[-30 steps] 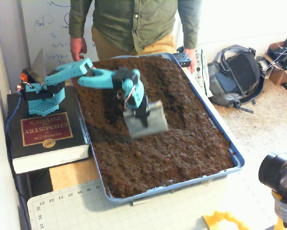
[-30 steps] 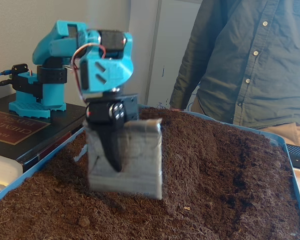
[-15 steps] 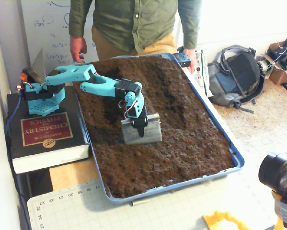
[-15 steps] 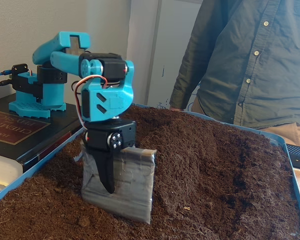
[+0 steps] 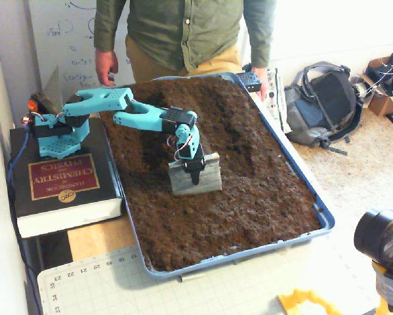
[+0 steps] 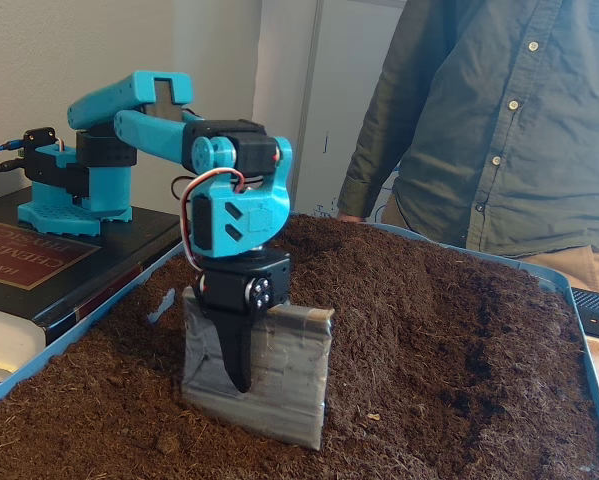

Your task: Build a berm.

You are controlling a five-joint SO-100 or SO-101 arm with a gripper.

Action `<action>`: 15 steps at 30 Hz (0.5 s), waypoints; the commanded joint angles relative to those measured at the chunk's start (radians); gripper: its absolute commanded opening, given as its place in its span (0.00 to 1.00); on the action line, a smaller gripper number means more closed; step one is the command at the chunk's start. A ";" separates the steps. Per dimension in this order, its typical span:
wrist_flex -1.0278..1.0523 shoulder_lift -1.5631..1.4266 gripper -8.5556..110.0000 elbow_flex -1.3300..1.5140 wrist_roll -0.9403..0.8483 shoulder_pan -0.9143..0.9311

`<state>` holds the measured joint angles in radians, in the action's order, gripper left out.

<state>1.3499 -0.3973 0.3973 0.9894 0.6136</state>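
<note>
We see the turquoise plastic arm (image 5: 127, 113) reaching out from its base, which stands on a thick black book with a maroon title panel (image 5: 62, 178), over the wide blue plastic tray (image 5: 322, 216) filled with dark brown crumbly soil (image 5: 248, 197). At its end the black gripper (image 6: 241, 382) points straight down, and it carries a flat grey blade wrapped in duct tape (image 6: 279, 375), standing upright with its lower edge pressed into the soil. One dark finger (image 6: 235, 345) lies flat against the front face of the blade; the other finger is hidden behind it, so we take the jaws to be clamped on the blade rather than apart.

The berm (image 5: 232, 128), a low ridge of heaped brown soil with a shadowed slope, runs beyond the blade on the side away from the arm's base in the higher fixed view, toward the far end of the tray. In the low fixed view the same mound (image 6: 419, 300) rises behind and to the right of the blade, touching its back. The soil in front of the blade, nearer the camera, lies flatter.

Behind the tray stands a person in a dark green button shirt (image 6: 499, 120), one hand (image 5: 106, 65) hanging near the arm's base.
</note>
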 commanded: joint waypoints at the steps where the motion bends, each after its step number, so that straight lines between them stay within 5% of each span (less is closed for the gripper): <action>1: -0.011 -0.008 0.07 -0.046 0.011 -0.095; 15: -0.011 0.015 0.07 -0.061 0.011 -0.236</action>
<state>1.3407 -0.3666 0.3743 0.9894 0.5246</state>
